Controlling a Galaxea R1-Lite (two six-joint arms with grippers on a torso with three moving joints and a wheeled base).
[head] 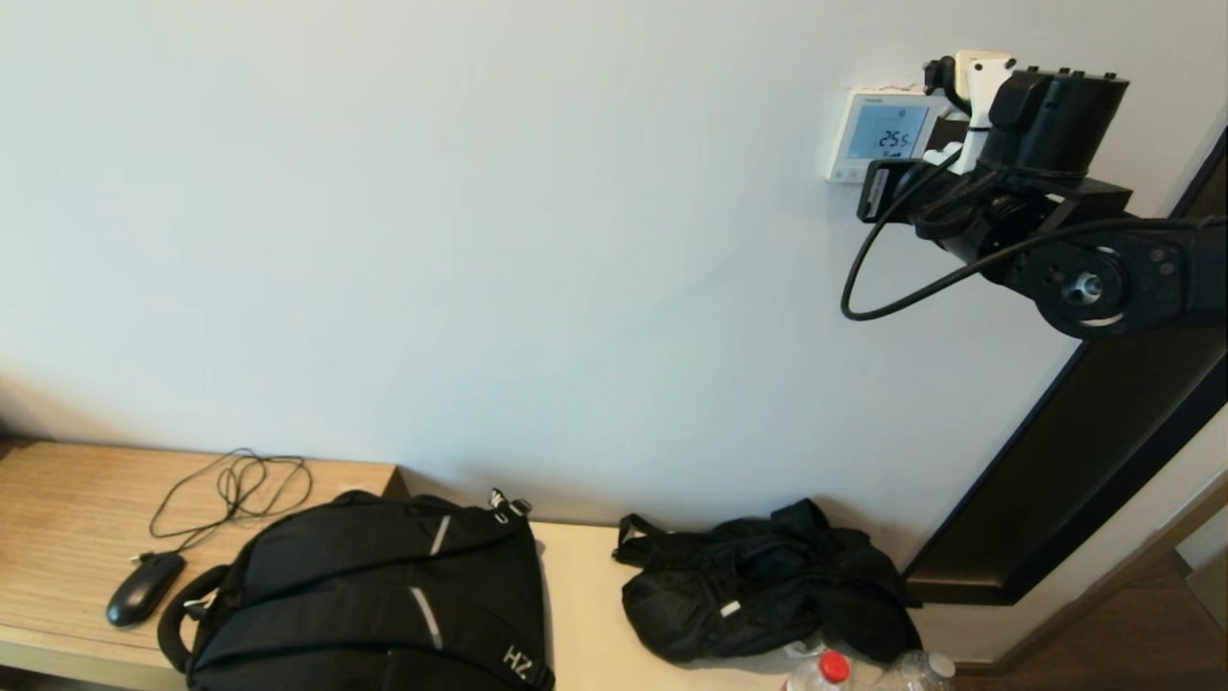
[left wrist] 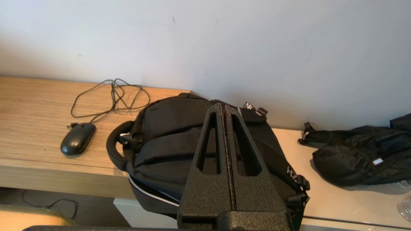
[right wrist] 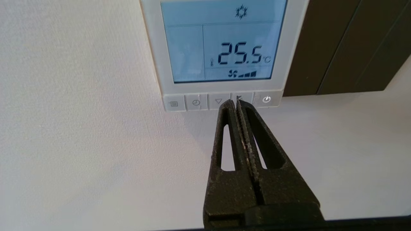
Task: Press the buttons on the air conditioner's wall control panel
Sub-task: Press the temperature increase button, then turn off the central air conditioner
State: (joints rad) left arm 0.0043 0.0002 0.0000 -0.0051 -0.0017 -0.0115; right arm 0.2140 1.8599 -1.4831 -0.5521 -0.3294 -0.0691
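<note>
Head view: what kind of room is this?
Probably a hotel room or bedroom: an air conditioner wall panel showing 25.5, a wooden desk with a mouse, and a black backpack. The right gripper touches the panel's buttons.

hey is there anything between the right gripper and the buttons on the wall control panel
Nothing visible. The right gripper, fingers shut, has its tips at the button row of the control panel, by the fourth button from the menu end.
</note>
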